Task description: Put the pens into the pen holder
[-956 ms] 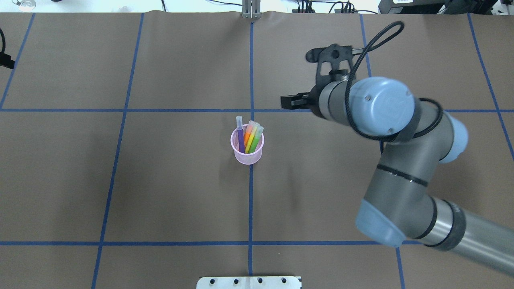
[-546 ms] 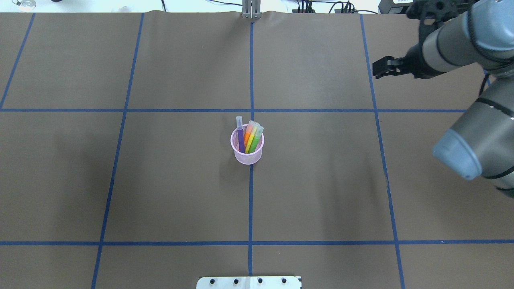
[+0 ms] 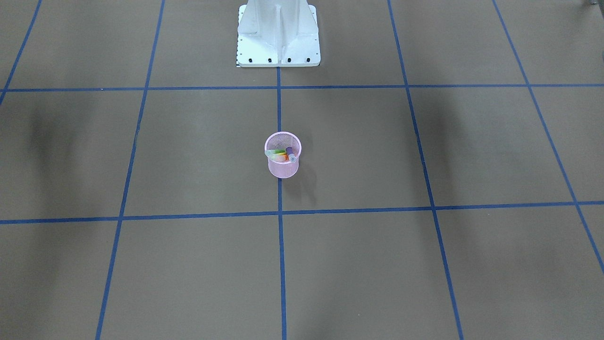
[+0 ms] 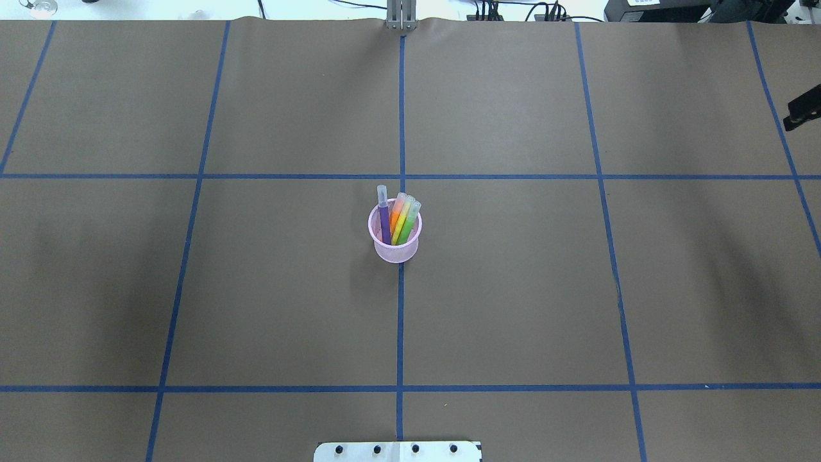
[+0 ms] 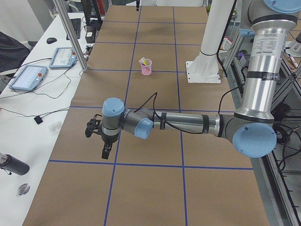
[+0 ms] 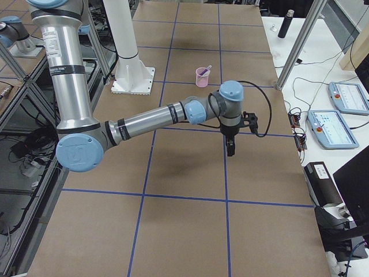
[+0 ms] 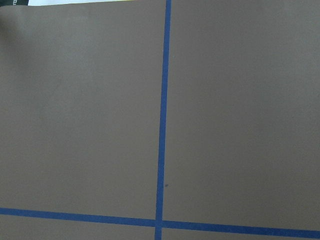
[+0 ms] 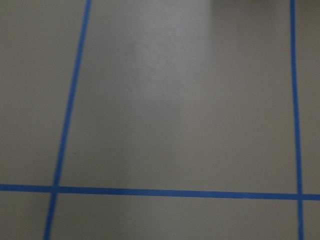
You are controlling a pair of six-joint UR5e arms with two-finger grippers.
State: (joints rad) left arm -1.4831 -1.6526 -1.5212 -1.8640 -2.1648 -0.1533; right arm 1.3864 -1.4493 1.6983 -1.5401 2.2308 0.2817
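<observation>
The pink mesh pen holder (image 4: 396,247) stands upright at the table's centre, also in the front view (image 3: 283,169) and small in both side views (image 5: 146,69) (image 6: 202,78). The pens stand inside it, leaning: purple (image 4: 383,217), orange (image 4: 396,213) and green (image 4: 412,218), pale caps up. Only a black tip of my right gripper (image 4: 798,114) shows at the overhead view's right edge. It hangs pointing down, far from the holder (image 6: 230,151). My left gripper (image 5: 105,154) shows only in the left side view, also pointing down. I cannot tell either gripper's state.
Blue tape lines grid the brown table cover. The robot's white base (image 3: 278,35) stands behind the holder. Beyond the table's ends lie teach pendants (image 5: 28,77) (image 6: 337,128), cables and a dark bottle (image 5: 11,165). Metal posts (image 6: 302,43) rise at the far side.
My right arm has swung away from beside the pen holder to the overhead view's right edge, almost out of frame. The holder and pens have not moved.
</observation>
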